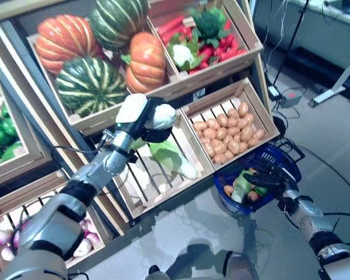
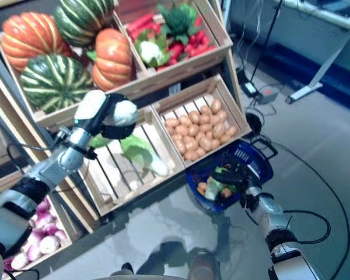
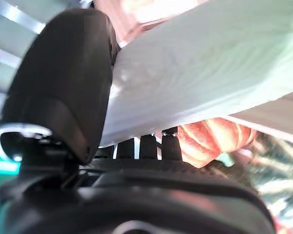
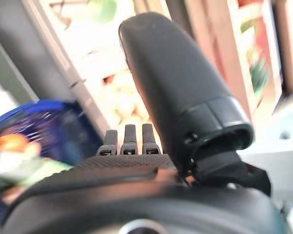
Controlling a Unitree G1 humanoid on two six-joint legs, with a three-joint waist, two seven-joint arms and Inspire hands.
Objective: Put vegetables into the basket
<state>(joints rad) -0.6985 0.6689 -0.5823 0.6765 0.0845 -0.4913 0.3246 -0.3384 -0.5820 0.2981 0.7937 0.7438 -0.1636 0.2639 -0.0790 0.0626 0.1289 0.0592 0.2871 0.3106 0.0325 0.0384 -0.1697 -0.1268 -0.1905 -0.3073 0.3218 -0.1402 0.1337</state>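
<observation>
Several vegetables already lie in the blue basket (image 1: 283, 158), which the right hand (image 1: 272, 177) hovers over, open, while the left hand (image 1: 144, 118), up and left of the basket, clamps a pale cabbage (image 1: 168, 156) over its crate (image 1: 193, 149), not yet delivered.

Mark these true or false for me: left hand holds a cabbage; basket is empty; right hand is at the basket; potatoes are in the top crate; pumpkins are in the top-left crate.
1. The left hand holds a cabbage. True; the wrist view shows its pale stalk gripped.
2. The basket is empty. False; vegetables already lie in it.
3. The right hand is at the basket. True.
4. The potatoes are in the top crate. False; lower crate, beside the basket.
5. The pumpkins are in the top-left crate. True.
</observation>
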